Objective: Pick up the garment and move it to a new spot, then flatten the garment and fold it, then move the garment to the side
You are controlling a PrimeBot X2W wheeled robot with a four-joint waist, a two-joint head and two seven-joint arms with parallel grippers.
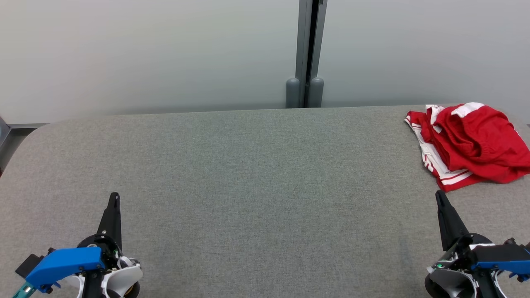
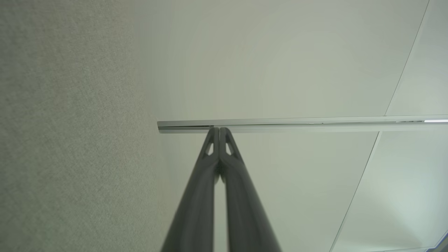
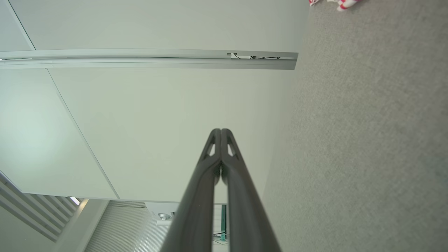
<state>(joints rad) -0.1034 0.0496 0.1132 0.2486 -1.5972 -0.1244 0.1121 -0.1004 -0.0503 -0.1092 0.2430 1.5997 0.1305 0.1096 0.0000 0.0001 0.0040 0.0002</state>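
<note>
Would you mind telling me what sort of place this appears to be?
Probably an office or lab test area: a grey fabric-covered table, frosted partition panels with a metal post, and crumpled red-and-white shorts.

Left gripper [image 1: 114, 199]: lower left of the head view, jaws pressed together into one dark spike, pointing up the view and leaning slightly right. Left wrist housing [image 1: 66, 260] is bright blue, with white shell beside it. Right gripper [image 1: 439, 199]: lower right, likewise closed, tip leaning slightly left. Right wrist housing [image 1: 501, 253] is darker blue. Both grippers hold nothing. Wrist views: each pair of fingers [image 2: 196, 196] meets at the tips, with a thin slit lower down.
</note>
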